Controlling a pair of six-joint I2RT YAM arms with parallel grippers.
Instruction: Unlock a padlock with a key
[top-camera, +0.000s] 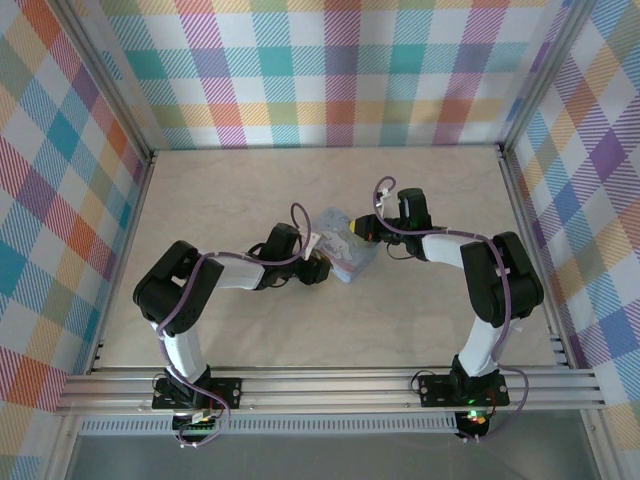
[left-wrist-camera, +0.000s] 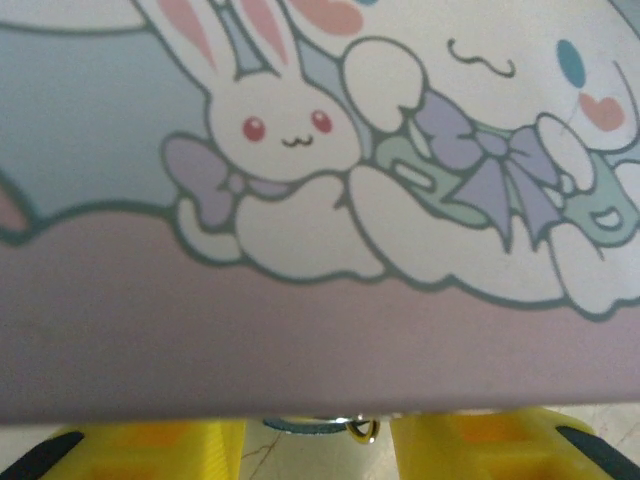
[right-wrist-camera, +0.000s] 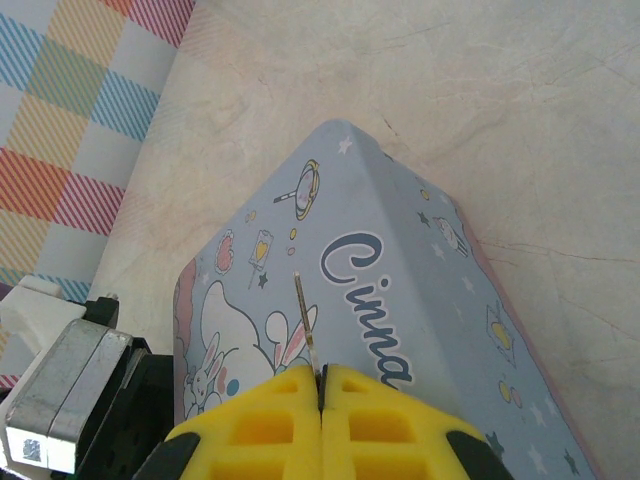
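Note:
My right gripper is shut on a thin silvery key, whose blade sticks out over the lid of the pale blue cartoon tin. In the top view this gripper is at the tin's far right corner and my left gripper is at its left side. In the left wrist view the tin's lid is pressed close. Under its edge the left gripper has its yellow fingers apart, with a small blue-grey metal arc and gold loop between them. The padlock's blue body is hidden.
The tin lies mid-table on the pale marble-patterned surface. Checked walls enclose the back and both sides. The left arm's wrist sits close beside the tin in the right wrist view. Open table lies behind the tin.

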